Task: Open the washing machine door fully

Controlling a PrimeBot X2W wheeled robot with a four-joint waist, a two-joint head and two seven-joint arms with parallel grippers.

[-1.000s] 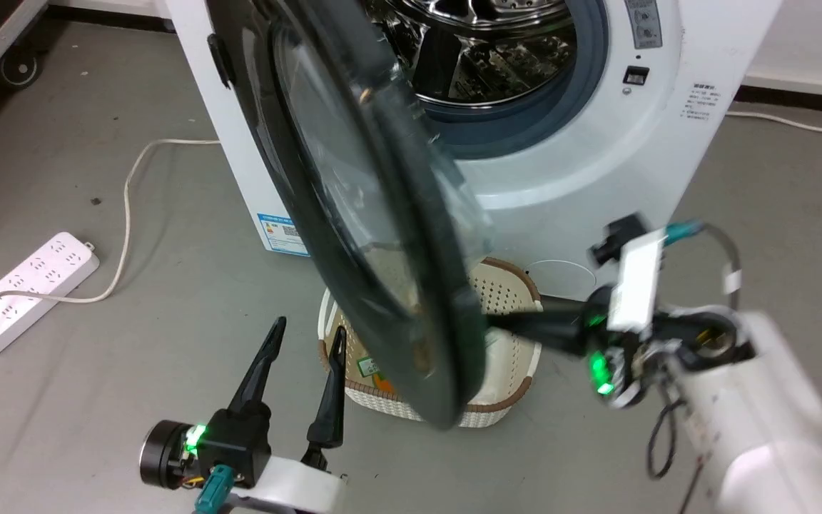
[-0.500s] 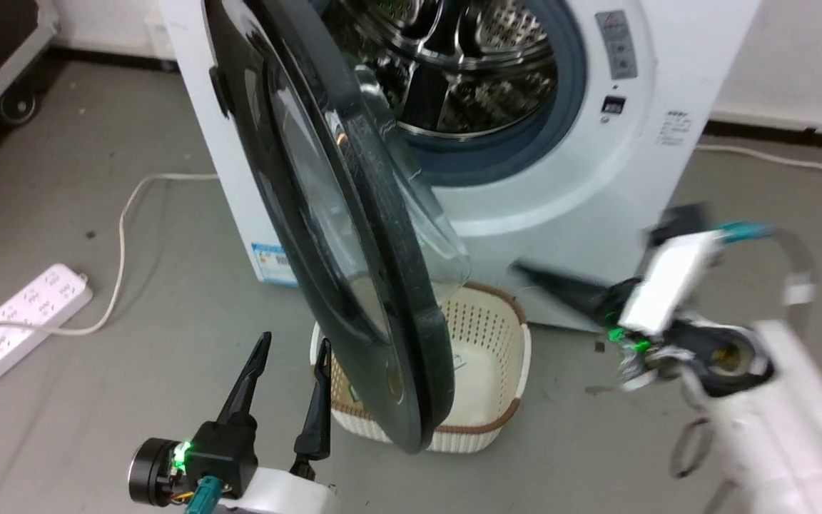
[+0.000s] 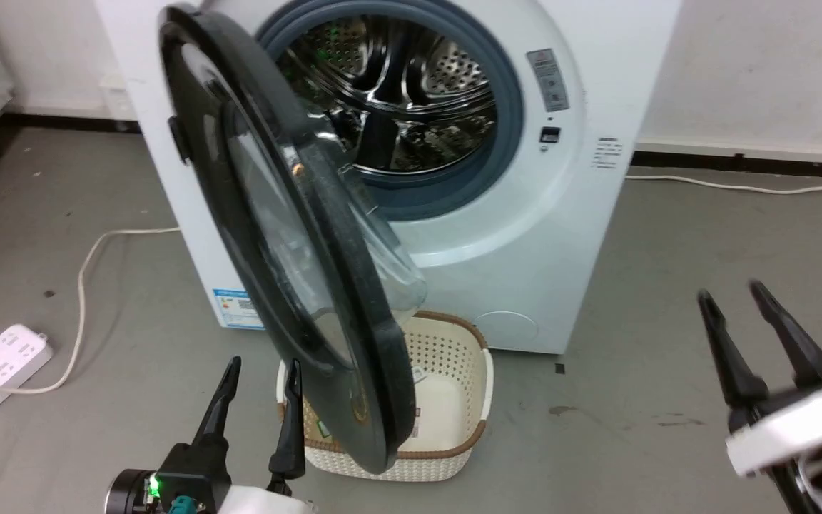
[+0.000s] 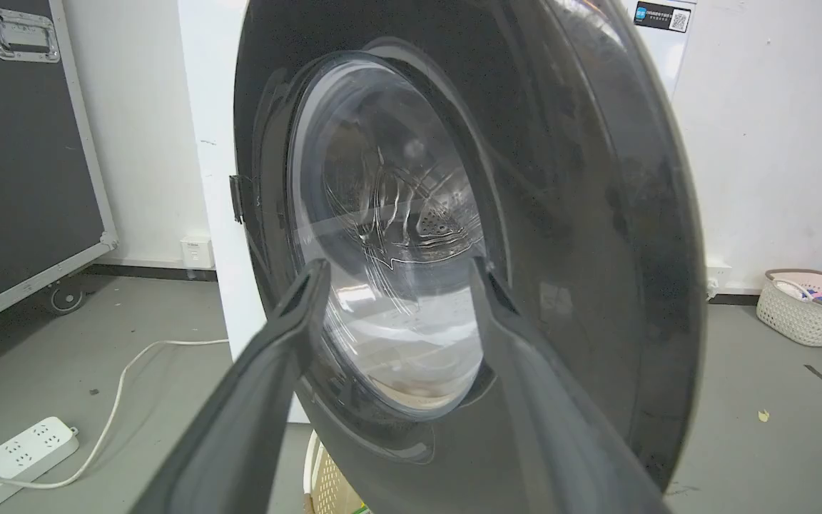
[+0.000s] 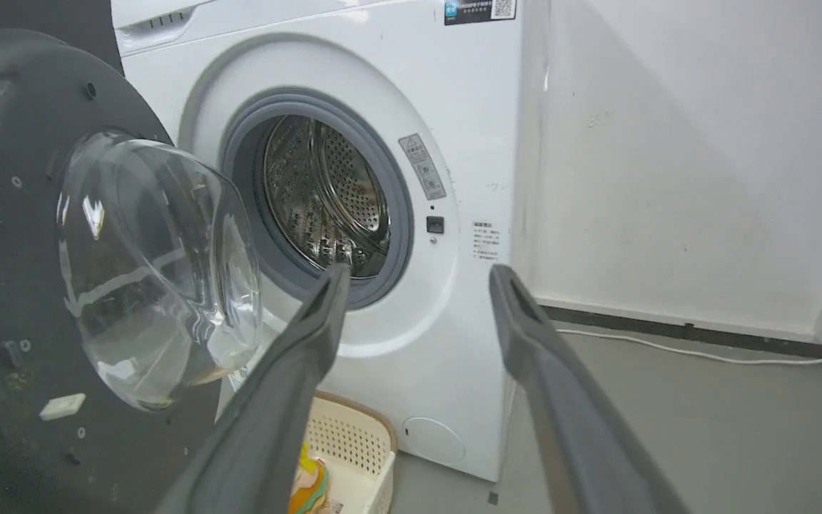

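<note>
Gape wide on left gripper (image 3: 263, 363) and right gripper (image 3: 728, 289), pinch nothing, stand clear of washing machine door (image 3: 279, 271), presumably for free swing.

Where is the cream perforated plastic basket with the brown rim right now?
In the head view, the basket sits on the floor before the white washing machine, beneath the lower edge of its open black-rimmed glass door, just right of the left gripper.

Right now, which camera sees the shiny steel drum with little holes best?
The head view: the perforated steel drum lies open, nearly whole. The right wrist view sees it slantwise. The left wrist view sees it only dimly through the round black-rimmed door's glass.
</note>
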